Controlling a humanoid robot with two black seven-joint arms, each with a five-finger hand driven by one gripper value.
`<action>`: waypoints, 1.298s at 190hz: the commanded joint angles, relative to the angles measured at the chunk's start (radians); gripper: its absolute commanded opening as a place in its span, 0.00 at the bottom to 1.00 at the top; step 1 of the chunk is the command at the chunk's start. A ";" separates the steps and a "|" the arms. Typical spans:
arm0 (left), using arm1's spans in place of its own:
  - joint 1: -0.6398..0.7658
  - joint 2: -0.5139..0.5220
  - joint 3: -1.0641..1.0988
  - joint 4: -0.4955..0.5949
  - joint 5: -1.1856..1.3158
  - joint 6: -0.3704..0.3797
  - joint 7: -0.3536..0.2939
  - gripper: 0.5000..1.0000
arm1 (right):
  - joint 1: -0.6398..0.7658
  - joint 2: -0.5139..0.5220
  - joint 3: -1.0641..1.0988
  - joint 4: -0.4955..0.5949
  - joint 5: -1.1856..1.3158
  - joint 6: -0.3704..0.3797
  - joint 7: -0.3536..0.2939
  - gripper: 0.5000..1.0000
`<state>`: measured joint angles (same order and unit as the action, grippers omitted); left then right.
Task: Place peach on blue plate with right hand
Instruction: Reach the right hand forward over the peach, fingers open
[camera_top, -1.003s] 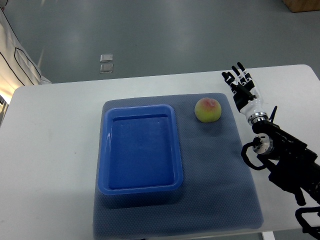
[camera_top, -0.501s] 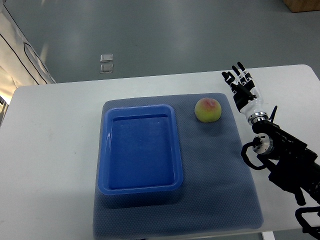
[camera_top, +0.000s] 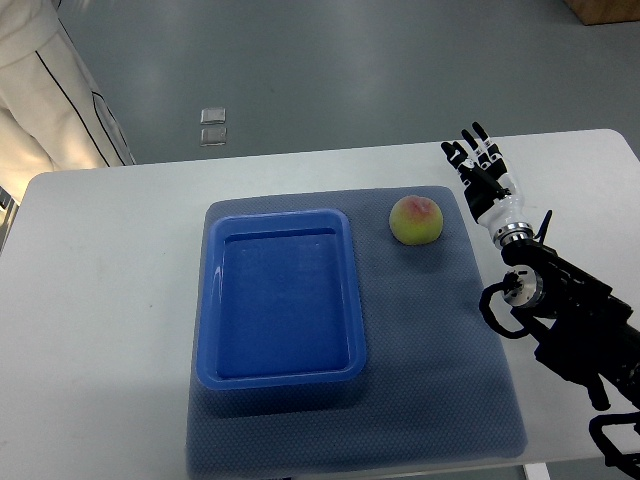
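Note:
A yellow-green peach (camera_top: 416, 219) with a red blush lies on the grey-blue mat (camera_top: 430, 340), just right of the blue plate's far right corner. The blue plate (camera_top: 281, 373) is a deep rectangular tray and holds nothing. My right hand (camera_top: 480, 175) is to the right of the peach, over the white table just beyond the mat's far right corner. Its fingers are spread and hold nothing. A gap separates it from the peach. My left arm does not show.
The mat lies on a white table (camera_top: 100, 300). A person in white clothing (camera_top: 55, 95) stands at the table's far left corner. My right arm's black links and cables (camera_top: 565, 320) run along the table's right side.
The person in white has moved further into view at the top left. My right hand has barely shifted. The peach and plate have not moved.

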<state>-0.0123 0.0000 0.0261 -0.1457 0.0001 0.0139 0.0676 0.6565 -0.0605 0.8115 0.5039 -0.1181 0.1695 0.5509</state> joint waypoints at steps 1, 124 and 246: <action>0.000 0.000 0.000 0.000 0.000 0.000 0.000 1.00 | 0.002 0.001 0.000 0.001 0.000 -0.002 0.000 0.86; 0.000 0.000 -0.002 -0.003 0.001 0.000 0.000 1.00 | 0.127 -0.139 -0.032 0.033 -0.206 -0.047 -0.014 0.86; 0.000 0.000 0.000 -0.002 0.000 0.000 0.000 1.00 | 0.425 -0.394 -0.486 0.153 -1.222 0.182 0.000 0.86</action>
<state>-0.0122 0.0000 0.0261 -0.1472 0.0001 0.0138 0.0675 1.0292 -0.4407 0.3889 0.6027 -1.0987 0.3382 0.5499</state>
